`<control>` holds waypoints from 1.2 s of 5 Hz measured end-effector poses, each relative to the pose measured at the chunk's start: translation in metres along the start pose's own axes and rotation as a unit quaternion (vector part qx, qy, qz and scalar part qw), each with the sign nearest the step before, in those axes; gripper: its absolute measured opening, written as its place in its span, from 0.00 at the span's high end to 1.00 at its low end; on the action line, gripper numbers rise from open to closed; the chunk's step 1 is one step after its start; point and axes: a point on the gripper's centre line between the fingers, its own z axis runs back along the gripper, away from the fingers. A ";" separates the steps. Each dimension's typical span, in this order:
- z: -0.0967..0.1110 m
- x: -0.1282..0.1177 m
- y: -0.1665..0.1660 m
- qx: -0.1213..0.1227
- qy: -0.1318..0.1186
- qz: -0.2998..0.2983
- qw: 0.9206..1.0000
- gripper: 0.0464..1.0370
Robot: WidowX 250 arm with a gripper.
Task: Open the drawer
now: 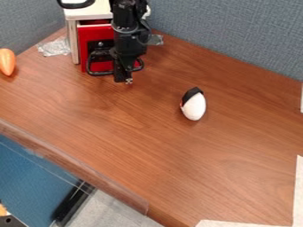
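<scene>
The gripper (126, 75) hangs at the upper left, pointing down over the right part of the red drawer front (86, 42). The drawer sits in a small white-topped cabinet (74, 42). Its black looped handle (90, 66) curves out low on the front and passes beside the gripper, which hides the handle's middle. Whether gripper and handle touch, I cannot tell. A darker red strip shows along the drawer's top edge; the arm covers much of the right side.
An egg-shaped white object with a black part (194, 107) lies on the wooden table (148, 150), right of centre. An orange object (7, 61) is at the left edge. Crumpled clear plastic (54, 47) lies beside the cabinet. Grey-blue partitions (231, 31) stand behind.
</scene>
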 end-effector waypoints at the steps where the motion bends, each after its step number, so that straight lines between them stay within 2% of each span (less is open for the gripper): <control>1: 0.002 0.003 -0.013 -0.007 -0.002 -0.006 1.000 0.92; 2: 0.004 0.003 -0.021 -0.013 -0.005 -0.007 1.000 0.92; 4: 0.007 0.013 -0.044 -0.047 0.002 0.008 0.999 0.92; 6: 0.011 0.022 -0.051 -0.059 0.005 0.021 0.998 0.92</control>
